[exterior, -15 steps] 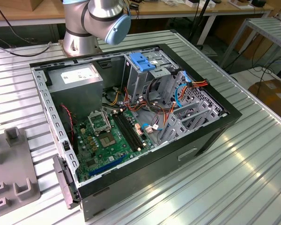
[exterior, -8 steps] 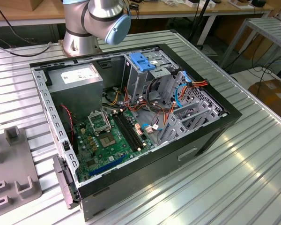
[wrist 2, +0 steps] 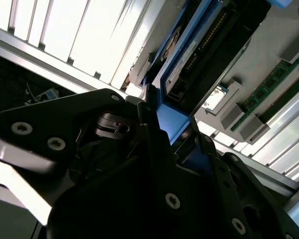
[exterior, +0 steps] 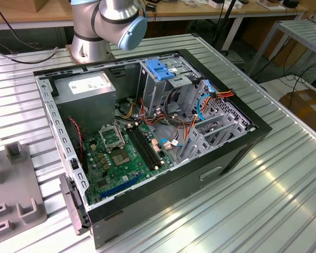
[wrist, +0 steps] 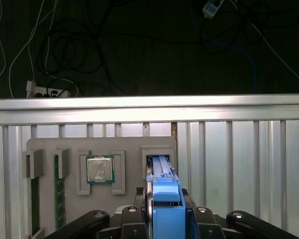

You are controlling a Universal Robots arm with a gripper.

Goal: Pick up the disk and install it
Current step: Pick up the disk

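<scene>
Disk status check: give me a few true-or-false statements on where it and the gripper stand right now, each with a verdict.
1. The gripper is closed on the blue bracket of the disk. True.
2. The disk is seated inside the computer case. False: it stands in a slot of the grey fixture tray.
3. A processor lies in the tray, in the pocket beside the disk's slot. True.
4. The computer case has its side panel on. False: it lies open, with the motherboard exposed.
</scene>
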